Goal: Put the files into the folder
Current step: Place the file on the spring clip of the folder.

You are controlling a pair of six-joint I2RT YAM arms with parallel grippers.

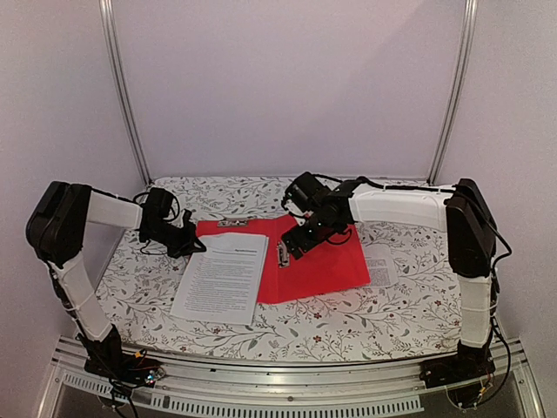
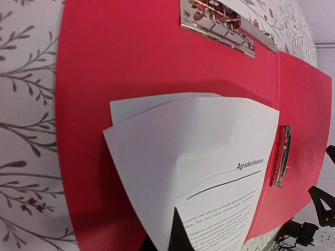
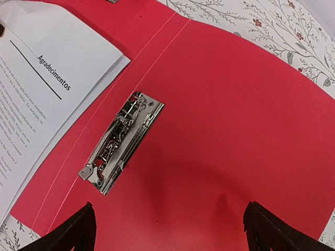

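The red folder (image 1: 322, 266) lies open on the flowered tablecloth, with a metal clip (image 1: 282, 253) near its spine. The files (image 1: 222, 279), white printed sheets, lie across its left flap and spill toward the near edge. My left gripper (image 1: 183, 242) is shut on the files' far left corner. In the left wrist view the files (image 2: 199, 151) curl upward over the folder (image 2: 131, 57), and my left gripper (image 2: 175, 239) is mostly hidden by the paper. My right gripper (image 3: 167, 222) hovers open over the folder's right half (image 3: 235, 104), just right of the clip (image 3: 120, 144), with nothing between its fingers.
A second metal clip (image 1: 233, 223) lies at the folder's far edge, seen also in the left wrist view as a clip (image 2: 225, 23). A pale sheet (image 1: 381, 261) lies on the cloth right of the folder. Frame posts (image 1: 126, 96) stand at the back corners.
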